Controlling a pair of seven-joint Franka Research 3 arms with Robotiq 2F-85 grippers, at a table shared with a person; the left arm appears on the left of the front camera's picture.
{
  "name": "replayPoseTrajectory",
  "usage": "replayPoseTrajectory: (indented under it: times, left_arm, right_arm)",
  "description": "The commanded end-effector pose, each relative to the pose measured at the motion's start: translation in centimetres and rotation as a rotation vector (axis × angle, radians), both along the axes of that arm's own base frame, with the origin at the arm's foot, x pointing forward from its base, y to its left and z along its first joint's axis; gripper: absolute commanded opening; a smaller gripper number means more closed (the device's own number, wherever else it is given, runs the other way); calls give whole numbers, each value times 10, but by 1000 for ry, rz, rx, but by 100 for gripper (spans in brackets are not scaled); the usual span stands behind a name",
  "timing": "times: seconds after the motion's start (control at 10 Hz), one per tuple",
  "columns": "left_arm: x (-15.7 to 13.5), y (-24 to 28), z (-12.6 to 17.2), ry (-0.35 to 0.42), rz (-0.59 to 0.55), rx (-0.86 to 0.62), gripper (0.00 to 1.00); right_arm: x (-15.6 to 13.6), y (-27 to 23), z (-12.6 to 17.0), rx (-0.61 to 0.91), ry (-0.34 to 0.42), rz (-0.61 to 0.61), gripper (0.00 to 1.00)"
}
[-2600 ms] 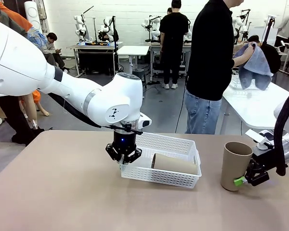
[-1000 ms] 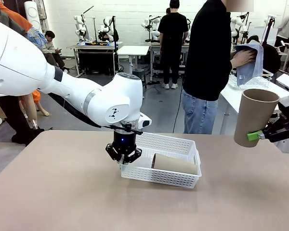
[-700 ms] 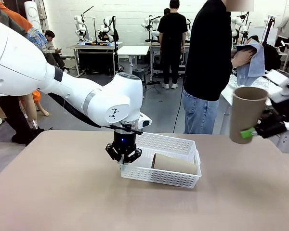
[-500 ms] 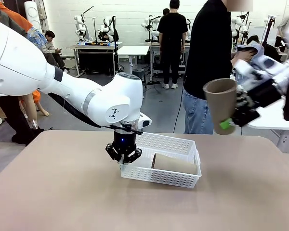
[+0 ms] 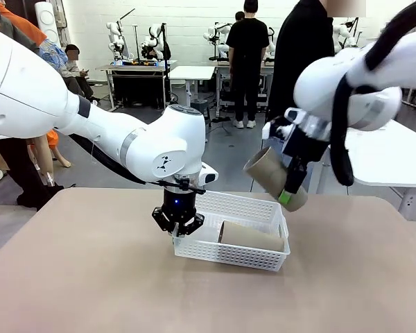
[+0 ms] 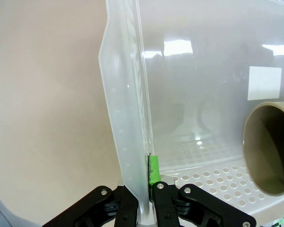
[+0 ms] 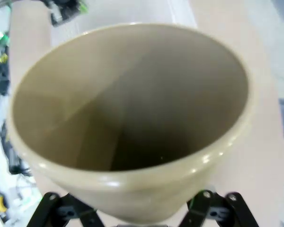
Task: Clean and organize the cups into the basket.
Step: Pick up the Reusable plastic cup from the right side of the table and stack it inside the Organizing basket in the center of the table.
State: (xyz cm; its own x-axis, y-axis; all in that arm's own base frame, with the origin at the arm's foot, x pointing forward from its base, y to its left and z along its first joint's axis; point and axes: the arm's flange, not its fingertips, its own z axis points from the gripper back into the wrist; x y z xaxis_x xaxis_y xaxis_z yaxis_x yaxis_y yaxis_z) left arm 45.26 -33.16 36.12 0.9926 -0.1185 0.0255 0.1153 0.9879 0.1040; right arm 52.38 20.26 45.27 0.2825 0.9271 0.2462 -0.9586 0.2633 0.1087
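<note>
The white lattice basket (image 5: pixel 246 208) sits mid-table with one taupe cup (image 5: pixel 253 237) lying on its side inside. My left gripper (image 5: pixel 177 225) is shut on the basket's left rim (image 6: pixel 125 142); the lying cup's mouth (image 6: pixel 270 146) shows at the right of the left wrist view. My right gripper (image 5: pixel 291 187) is shut on a second taupe cup (image 5: pixel 274 179), held tilted in the air above the basket's right end, mouth toward the left. That cup's open mouth (image 7: pixel 128 109) faces the right wrist camera.
A person in black (image 5: pixel 301 83) stands at the far edge of the table behind the right arm. The tan tabletop (image 5: pixel 90 277) has free room left of and in front of the basket. Other tables and people stand farther back.
My right arm has swung left from the table's right side, carrying the taupe cup and tipping it from upright to slanted over the basket. The left gripper and basket have stayed still.
</note>
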Motion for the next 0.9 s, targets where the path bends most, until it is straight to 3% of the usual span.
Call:
replayPoseTrajectory:
  times: [0.0,0.5,0.8]
  left_arm:
    - [-2,-1,-5,2,-13,14,0]
    - [-2,-1,-5,2,-13,14,0]
    - [-2,-1,-5,2,-13,14,0]
  right_arm:
    - [24,30,7,-78,77,58,81]
    - [26,68,-34,-173,125,217,81]
    - [37,75,-58,-216,86,291,81]
